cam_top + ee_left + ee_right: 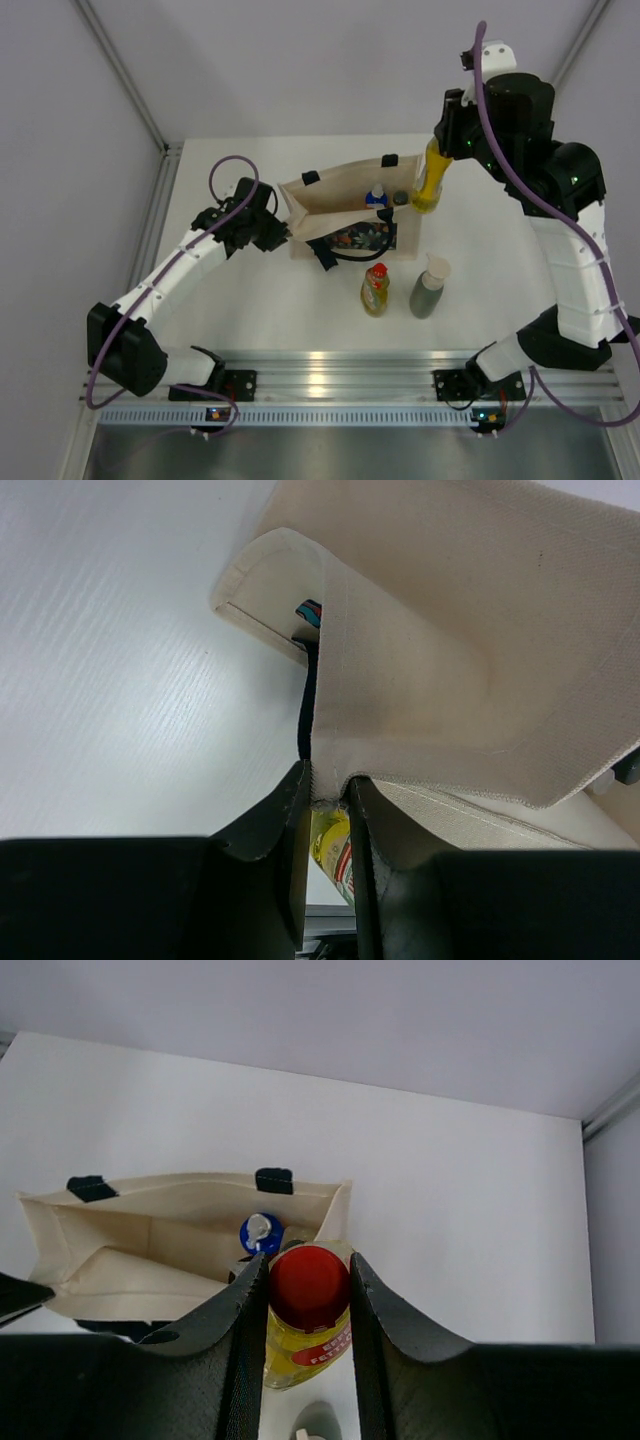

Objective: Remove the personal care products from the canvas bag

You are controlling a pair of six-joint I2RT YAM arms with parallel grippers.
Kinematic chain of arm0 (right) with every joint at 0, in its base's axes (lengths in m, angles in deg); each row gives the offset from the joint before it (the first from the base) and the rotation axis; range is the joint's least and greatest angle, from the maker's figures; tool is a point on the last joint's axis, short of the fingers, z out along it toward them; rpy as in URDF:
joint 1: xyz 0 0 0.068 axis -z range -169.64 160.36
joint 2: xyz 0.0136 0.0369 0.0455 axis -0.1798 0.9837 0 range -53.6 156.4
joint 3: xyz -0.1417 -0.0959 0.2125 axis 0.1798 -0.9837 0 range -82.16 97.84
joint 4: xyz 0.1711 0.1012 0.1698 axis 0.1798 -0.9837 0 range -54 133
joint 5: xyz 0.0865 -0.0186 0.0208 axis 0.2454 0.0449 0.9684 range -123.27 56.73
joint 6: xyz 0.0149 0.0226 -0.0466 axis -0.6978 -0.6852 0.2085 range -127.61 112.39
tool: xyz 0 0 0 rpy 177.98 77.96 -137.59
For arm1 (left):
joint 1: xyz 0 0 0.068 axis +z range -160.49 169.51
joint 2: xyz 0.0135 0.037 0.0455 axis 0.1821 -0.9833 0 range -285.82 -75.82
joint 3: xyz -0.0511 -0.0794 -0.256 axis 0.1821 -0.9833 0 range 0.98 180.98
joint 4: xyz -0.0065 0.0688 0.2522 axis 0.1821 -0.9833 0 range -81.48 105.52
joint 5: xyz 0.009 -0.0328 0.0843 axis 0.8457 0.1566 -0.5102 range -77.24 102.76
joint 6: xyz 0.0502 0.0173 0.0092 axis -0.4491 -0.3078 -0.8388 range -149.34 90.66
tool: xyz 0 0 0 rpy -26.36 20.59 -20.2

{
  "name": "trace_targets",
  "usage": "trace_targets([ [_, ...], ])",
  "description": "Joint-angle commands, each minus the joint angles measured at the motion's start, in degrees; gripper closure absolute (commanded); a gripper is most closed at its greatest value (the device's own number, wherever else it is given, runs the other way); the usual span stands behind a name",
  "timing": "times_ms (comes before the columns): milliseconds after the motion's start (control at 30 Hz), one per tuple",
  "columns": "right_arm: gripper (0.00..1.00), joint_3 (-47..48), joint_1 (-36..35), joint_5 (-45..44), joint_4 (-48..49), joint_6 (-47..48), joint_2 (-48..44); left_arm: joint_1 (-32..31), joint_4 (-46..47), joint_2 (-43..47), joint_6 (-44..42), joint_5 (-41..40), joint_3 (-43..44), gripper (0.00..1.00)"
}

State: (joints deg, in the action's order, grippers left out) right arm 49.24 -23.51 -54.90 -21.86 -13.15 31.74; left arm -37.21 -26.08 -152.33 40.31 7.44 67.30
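Note:
The canvas bag (330, 205) stands open at mid-table, its floral panel facing the arms. My left gripper (277, 233) is shut on the bag's left rim, and the left wrist view shows the fabric (450, 660) pinched between its fingertips (328, 795). My right gripper (443, 135) is shut on the red cap of a yellow bottle (430, 182), which hangs over the bag's right end. The right wrist view shows this bottle (300, 1345) between the jaws (308, 1265). A blue-capped bottle (261, 1233) and a dark cap (400, 198) remain inside the bag (150, 1250).
Another yellow bottle with a red cap (375, 290) and a grey-green bottle with a beige cap (430, 287) stand on the table in front of the bag. The bag's black handle (330, 255) droops over its front. A grey wall rises behind the table.

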Motion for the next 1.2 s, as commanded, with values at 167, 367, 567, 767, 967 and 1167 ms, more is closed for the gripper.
trace_targets([
  [167,1.00,0.01,7.05,-3.60,5.80,0.53,-5.01,-0.09,-1.11,-0.83,-0.92,0.75,1.00,1.00],
  [367,1.00,-17.19,12.24,-3.95,15.44,0.88,-11.22,0.00,-1.11,-0.75,-1.09,0.84,1.53,1.00],
  [567,1.00,-45.40,18.39,-1.06,34.32,-0.78,-21.51,-0.09,-1.02,-0.83,-1.35,1.01,2.05,1.00],
  [767,1.00,-69.76,20.33,0.53,48.94,-1.14,-29.87,0.00,-1.11,-1.18,-1.79,1.63,2.05,1.00],
  [967,1.00,-78.74,20.33,0.71,51.59,-2.98,-33.22,0.00,-1.11,-1.01,-2.06,1.54,2.14,1.00],
  [1167,0.55,-79.80,20.42,1.32,49.22,-3.86,-34.71,0.00,-1.02,-0.83,-1.97,0.93,2.40,1.00],
])
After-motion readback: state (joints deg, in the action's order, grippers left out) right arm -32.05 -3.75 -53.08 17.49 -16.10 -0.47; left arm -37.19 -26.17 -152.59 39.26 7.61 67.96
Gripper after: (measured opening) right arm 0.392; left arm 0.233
